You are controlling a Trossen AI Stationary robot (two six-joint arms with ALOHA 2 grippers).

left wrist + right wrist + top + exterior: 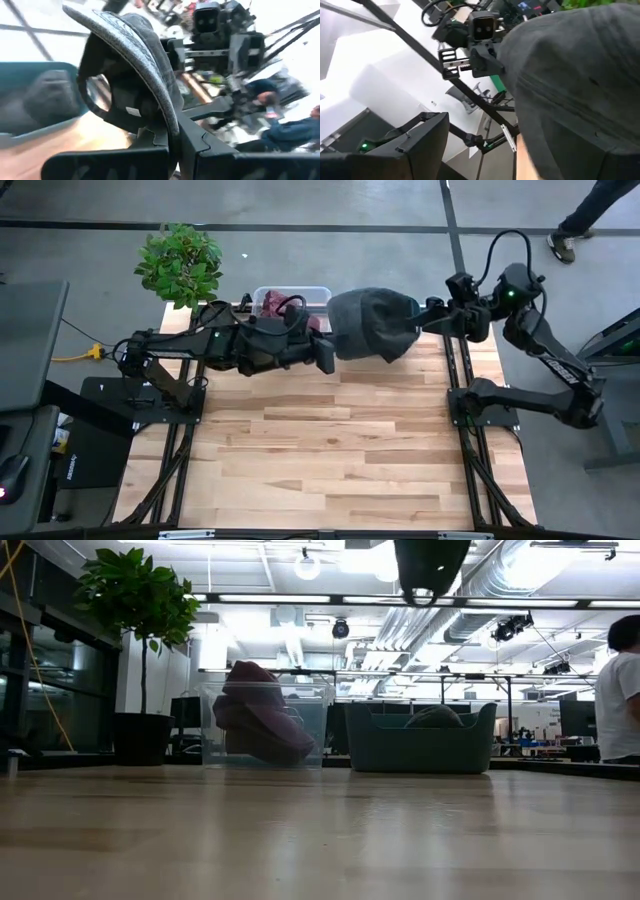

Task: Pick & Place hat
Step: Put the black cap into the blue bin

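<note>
the wooden table (pixel 330 450) carries a teal bin (pixel 420 748) and a clear box (pixel 265 730) with a maroon hat (pixel 258 720) at its far edge. above the teal bin hangs the grey hat (pixel 372 324), held up between both arms. the left gripper (pixel 328 356) is closed tight on its brim; the right gripper (pixel 418 318) stands spread wide at its other side.

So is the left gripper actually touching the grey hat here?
Touching. In the left wrist view the left gripper is shut on the grey hat's edge, the fabric pinched between its dark fingers.
</note>
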